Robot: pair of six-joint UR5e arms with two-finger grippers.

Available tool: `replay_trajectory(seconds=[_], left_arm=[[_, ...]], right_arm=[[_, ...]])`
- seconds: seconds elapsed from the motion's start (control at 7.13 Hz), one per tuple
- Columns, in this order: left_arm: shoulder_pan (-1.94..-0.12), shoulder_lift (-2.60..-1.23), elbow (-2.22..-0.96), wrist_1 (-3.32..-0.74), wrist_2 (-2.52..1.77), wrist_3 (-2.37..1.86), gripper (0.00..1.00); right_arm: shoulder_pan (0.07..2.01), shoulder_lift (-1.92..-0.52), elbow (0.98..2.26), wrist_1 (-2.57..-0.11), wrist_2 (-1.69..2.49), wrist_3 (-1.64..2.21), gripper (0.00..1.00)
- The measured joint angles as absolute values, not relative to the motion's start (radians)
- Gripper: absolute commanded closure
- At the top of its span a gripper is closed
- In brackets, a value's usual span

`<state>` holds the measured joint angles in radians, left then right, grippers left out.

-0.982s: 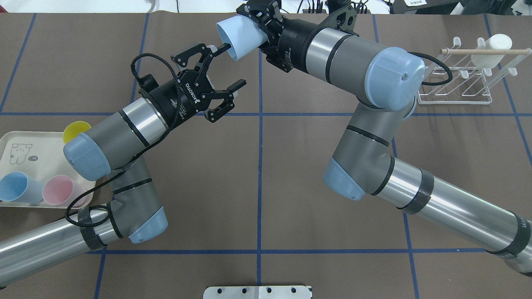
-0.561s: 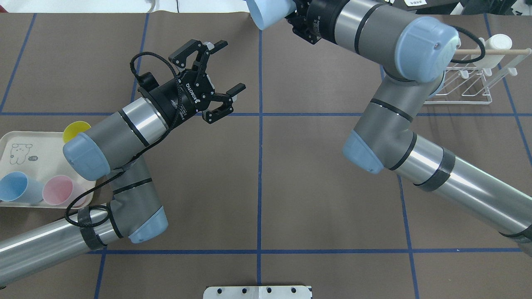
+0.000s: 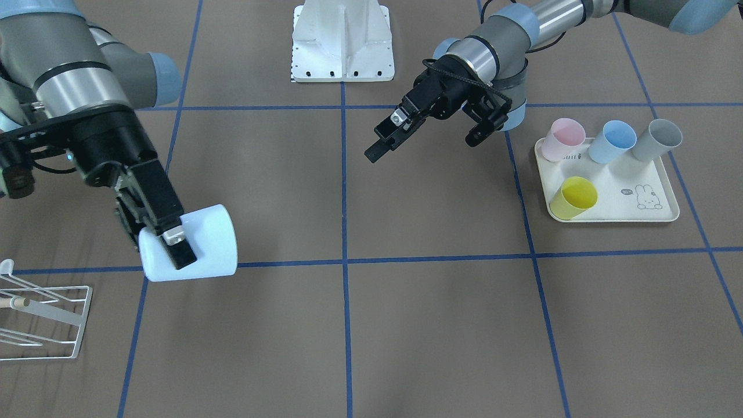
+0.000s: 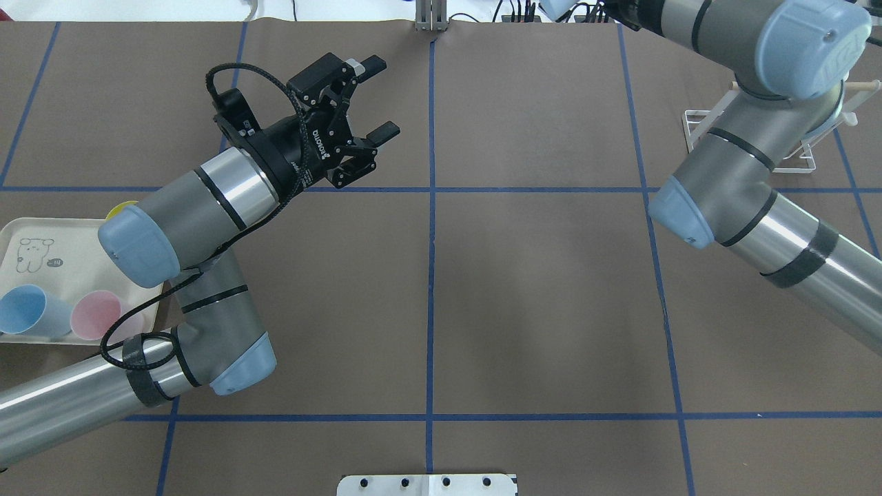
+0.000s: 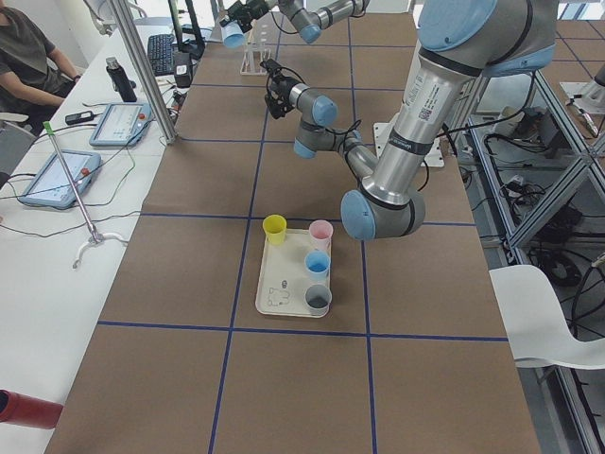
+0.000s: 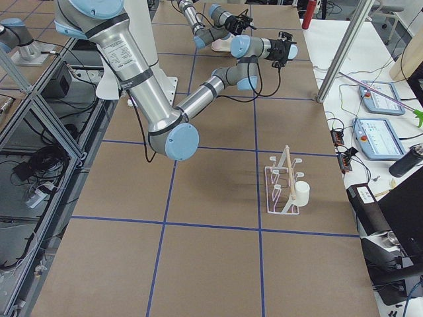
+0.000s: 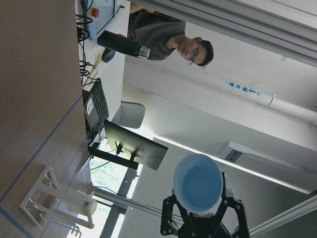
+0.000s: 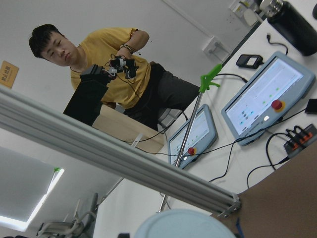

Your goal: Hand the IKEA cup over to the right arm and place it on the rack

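Nearer the white wire rack point(image 6: 285, 186) than a second ago, our right hand point(image 3: 168, 244) pinches the pale-blue plastic cup point(image 3: 212, 241); our left hand point(image 4: 382, 96) is spread.

Overhead, can make out only a sliver of the pale blue cup point(image 4: 555, 7) at 1 o'clock, cut by the top edge. Can find just a corner of the rack point(image 4: 687, 129) at 2 o'clock, behind the right arm point(image 4: 737, 148). At 9 o'clock, barely a rim of the yellow cup point(image 4: 124, 205) under the left arm point(image 4: 207, 200). Front on, cannot see the rack whole: cut by the edge at 8 o'clock.
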<state>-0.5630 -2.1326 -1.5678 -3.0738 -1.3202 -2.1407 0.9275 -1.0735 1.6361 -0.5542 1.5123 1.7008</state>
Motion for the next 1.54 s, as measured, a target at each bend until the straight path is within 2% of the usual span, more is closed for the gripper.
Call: replay_trajectory(seconds=[0.28, 0.7, 0.98, 1.54], left_arm=[[-0.585, -2.139, -1.618, -2.906, -1.364, -1.997, 0.0], [-0.59, -2.145, -1.67, -2.696, -1.373, -1.824, 0.0], [-0.59, -2.152, -1.71, -2.584, -1.373, -1.765, 0.0], [-0.588, -2.157, -1.718, -2.56, -1.373, -1.756, 0.0]], right_arm=[[0.999, -1.155, 1.635, -0.587, 1.505, 1.539, 1.0], [1.077, -1.182, 1.629, -0.762, 1.438, 1.274, 1.0], [1.101, -1.25, 1.618, -0.822, 1.357, 1.045, 1.0], [1.125, -1.479, 1.662, -0.673, 1.349, 0.844, 1.0]])
